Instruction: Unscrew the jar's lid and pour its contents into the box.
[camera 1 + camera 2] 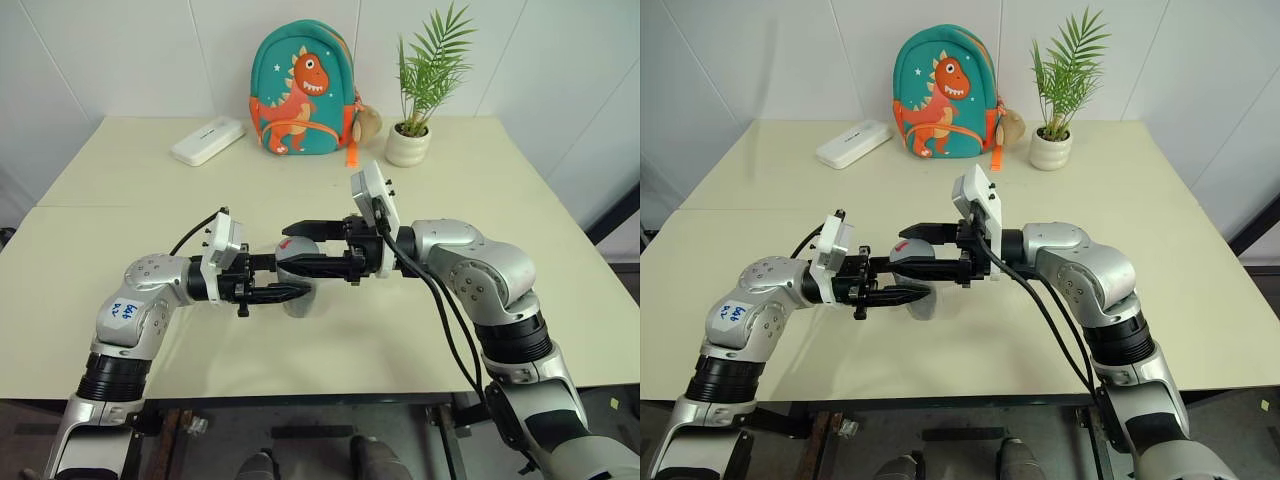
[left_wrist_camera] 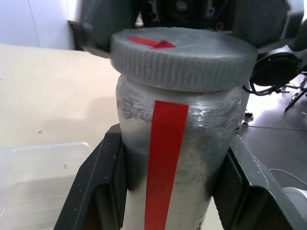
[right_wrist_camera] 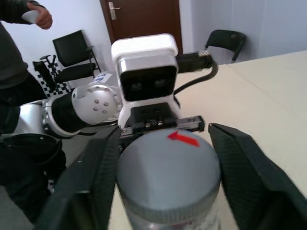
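Observation:
The jar, a silvery cylinder with a red strip down its side, is held upright above the table, and my left gripper is shut on its body from the left. Its grey ribbed lid carries a red arrow mark. My right gripper comes in level from the right, its two black fingers closing on opposite sides of the lid. The clear plastic box lies on the table beside and below the jar. The contents are hidden inside the jar.
At the back of the table stand a teal dinosaur backpack, a potted plant and a flat white case. A person and dark chairs are beyond the table's left side.

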### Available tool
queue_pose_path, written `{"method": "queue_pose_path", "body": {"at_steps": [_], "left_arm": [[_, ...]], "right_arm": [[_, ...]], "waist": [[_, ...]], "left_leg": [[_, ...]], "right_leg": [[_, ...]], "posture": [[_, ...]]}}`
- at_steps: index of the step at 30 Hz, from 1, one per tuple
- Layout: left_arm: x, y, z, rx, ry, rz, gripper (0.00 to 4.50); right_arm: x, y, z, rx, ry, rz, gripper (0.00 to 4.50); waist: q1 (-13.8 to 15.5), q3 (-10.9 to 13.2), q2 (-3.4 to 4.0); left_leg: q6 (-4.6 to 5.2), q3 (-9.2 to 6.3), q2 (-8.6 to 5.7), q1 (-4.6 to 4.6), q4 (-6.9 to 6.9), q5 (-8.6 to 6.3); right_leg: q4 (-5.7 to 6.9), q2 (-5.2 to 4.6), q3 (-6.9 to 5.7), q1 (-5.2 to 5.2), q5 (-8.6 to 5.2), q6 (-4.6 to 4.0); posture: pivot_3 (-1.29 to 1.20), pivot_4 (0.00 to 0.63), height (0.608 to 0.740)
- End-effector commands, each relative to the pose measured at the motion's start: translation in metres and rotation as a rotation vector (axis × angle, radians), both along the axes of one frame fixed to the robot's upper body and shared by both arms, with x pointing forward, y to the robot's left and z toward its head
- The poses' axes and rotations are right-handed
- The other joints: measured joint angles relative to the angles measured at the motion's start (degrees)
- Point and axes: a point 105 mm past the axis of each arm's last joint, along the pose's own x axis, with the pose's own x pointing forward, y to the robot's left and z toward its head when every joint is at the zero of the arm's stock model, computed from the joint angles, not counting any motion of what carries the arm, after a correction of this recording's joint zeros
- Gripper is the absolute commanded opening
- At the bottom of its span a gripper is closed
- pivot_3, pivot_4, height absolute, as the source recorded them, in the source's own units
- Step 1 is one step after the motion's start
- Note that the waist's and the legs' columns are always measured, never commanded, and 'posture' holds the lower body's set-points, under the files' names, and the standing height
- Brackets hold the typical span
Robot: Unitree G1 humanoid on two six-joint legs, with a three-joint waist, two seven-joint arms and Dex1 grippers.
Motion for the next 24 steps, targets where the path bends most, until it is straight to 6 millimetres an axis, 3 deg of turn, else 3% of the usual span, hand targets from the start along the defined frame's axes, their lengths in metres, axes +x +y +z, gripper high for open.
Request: {"method": "queue_pose_path", "body": {"at_steps": [1, 4, 11, 14, 19, 22, 24], "left_arm": [[-0.004, -0.003, 0.012, -0.018, -0.048, -0.027, 1.91], [-0.004, -0.002, 0.011, -0.019, -0.048, -0.024, 1.91], [-0.006, -0.001, 0.010, -0.019, -0.045, -0.019, 1.91], [-0.006, -0.001, 0.010, -0.020, -0.045, -0.017, 1.91], [-0.006, 0.000, 0.009, -0.021, -0.043, -0.011, 1.91], [-0.006, 0.001, 0.009, -0.022, -0.040, -0.008, 1.91], [-0.006, 0.001, 0.009, -0.022, -0.039, -0.008, 1.91]], "right_arm": [[-0.004, -0.001, 0.009, 0.030, -0.035, 0.015, 2.52], [-0.004, -0.003, 0.017, 0.079, 0.000, 0.019, 2.52], [-0.001, -0.015, 0.062, 0.320, 0.186, 0.035, 2.52], [0.003, -0.024, 0.059, 0.280, 0.143, -0.032, 2.52], [0.012, -0.048, 0.038, 0.178, 0.082, -0.160, 2.52], [0.014, -0.051, 0.029, 0.131, 0.039, -0.204, 2.52], [0.008, -0.045, 0.029, 0.133, 0.049, -0.168, 2.92]], "waist": [[0.0, 0.0, 0.00], [0.0, 0.0, 0.00], [0.0, 0.0, 0.01], [0.0, 0.0, 0.01], [0.2, 0.0, 0.01], [-0.2, 0.0, 0.01], [-0.4, 0.0, 0.01]], "left_leg": [[0.00, 0.00, 0.00, 0.00, 0.00, 0.00], [0.00, 0.00, 0.00, 0.00, -0.01, 0.00], [0.01, -0.01, 0.01, 0.00, 0.00, 0.01], [0.01, -0.02, 0.01, 0.00, -0.02, 0.00], [0.02, -0.02, 0.00, -0.07, -0.03, -0.01], [0.02, -0.01, 0.00, -0.07, -0.03, -0.01], [0.02, 0.02, 0.01, -0.04, -0.03, -0.01]], "right_leg": [[0.00, 0.00, 0.00, -0.01, 0.00, 0.00], [0.00, 0.00, 0.00, -0.01, 0.00, 0.00], [0.06, 0.00, 0.00, -0.01, 0.01, -0.01], [-0.01, 0.00, -0.02, 0.00, 0.00, -0.01], [-0.12, -0.01, -0.03, 0.00, 0.00, 0.00], [-0.11, 0.00, -0.01, -0.02, 0.00, 0.00], [-0.04, 0.03, 0.03, -0.06, 0.00, 0.00]], "posture": [[0.00, 0.150, 0.740], [0.00, 0.150, 0.740], [0.00, 0.150, 0.740], [0.00, 0.150, 0.740], [0.00, 0.150, 0.740], [0.00, 0.150, 0.740], [0.00, 0.150, 0.740]]}}
